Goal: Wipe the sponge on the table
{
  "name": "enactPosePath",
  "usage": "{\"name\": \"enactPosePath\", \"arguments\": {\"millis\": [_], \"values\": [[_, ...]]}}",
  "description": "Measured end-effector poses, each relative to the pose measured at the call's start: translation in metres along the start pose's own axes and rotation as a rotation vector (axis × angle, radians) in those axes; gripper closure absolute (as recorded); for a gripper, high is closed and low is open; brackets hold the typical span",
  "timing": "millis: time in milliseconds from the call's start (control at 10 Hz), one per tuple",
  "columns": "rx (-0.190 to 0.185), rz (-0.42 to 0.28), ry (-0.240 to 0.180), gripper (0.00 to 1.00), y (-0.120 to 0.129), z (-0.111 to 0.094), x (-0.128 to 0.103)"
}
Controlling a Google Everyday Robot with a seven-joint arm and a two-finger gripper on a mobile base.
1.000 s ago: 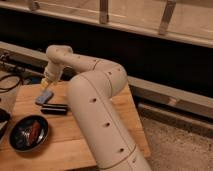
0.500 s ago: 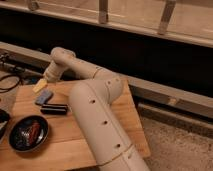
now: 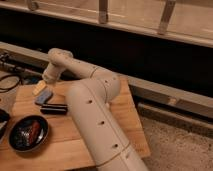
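A black bowl sits on the table, nearer the camera than the sponge. A black bar lies just in front of the sponge, which rests flat on the wood. Just behind the sponge the gripper hangs low. I cannot tell how far open it is, or whether it holds anything.

From here I see my arm as a chain of thick cream-white tubes with smooth rounded shells, joined at bulbous elbows. Small dark round holes run in a row down the biggest segment, and a few more dot the next one. The tubes slim toward the wrist. The gripper, tan at its end, is over the far left part of the table.
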Motion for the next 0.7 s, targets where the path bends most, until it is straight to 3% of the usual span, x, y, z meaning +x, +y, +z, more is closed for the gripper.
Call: {"name": "enactPosePath", "arguments": {"millis": [300, 700], "values": [[0.057, -0.069, 0.072, 0.10, 0.005, 0.014, -0.006], [0.143, -0.101, 0.116, 0.10, 0.006, 0.030, -0.007]]}}
